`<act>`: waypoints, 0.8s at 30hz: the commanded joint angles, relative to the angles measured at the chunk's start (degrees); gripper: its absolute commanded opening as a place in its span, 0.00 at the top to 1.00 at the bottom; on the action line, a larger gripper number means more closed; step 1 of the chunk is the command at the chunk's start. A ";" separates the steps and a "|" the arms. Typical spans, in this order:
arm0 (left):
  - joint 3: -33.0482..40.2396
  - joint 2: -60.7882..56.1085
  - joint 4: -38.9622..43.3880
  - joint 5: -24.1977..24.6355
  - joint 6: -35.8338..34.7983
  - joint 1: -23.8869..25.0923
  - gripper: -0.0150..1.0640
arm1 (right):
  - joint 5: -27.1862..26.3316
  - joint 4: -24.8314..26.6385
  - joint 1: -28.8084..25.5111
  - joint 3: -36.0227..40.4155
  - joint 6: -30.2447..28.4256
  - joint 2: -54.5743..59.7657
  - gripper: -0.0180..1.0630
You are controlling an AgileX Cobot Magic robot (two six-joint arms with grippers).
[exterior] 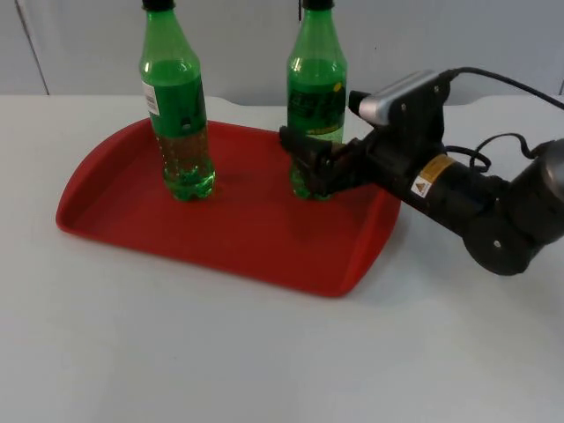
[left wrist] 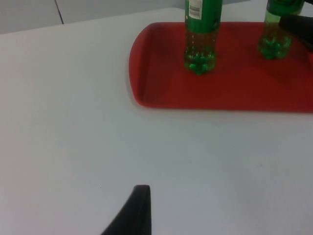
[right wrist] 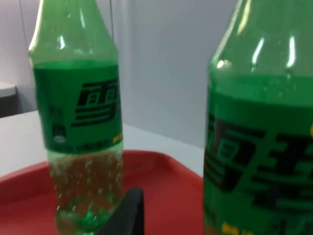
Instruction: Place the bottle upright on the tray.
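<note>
Green bottle (exterior: 315,97) stands upright on the tray (exterior: 220,233), between the open fingers of right hand (exterior: 310,167).

Top view looks down and forward over the bench (exterior: 220,352); left wrist stands well back; right wrist close; all share the tray (exterior: 256,238).

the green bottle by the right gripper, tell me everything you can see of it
The green plastic bottle nearer the right arm stands upright on the red plastic tray, toward its far right side. It is translucent, with a black cap, a green label with dark lettering, and a lobed base. The right gripper is at its lower body, fingers on either side; they are open and do not grip it. A second green bottle stands apart, to its left.
</note>
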 commanded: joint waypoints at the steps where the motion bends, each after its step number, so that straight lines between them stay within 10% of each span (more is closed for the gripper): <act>1: 0.23 -0.28 -0.41 -0.11 0.06 -0.06 0.01 | -0.93 -0.67 0.16 1.87 -0.53 -1.64 0.01; 18: 0.23 -0.28 -0.41 -0.11 0.06 -0.06 0.01 | -0.15 1.71 0.16 25.42 -3.32 -16.69 0.01; 24: 0.23 -0.28 -0.41 -0.11 0.06 -0.06 0.01 | 21.58 1.09 0.26 28.97 -3.05 -26.52 0.01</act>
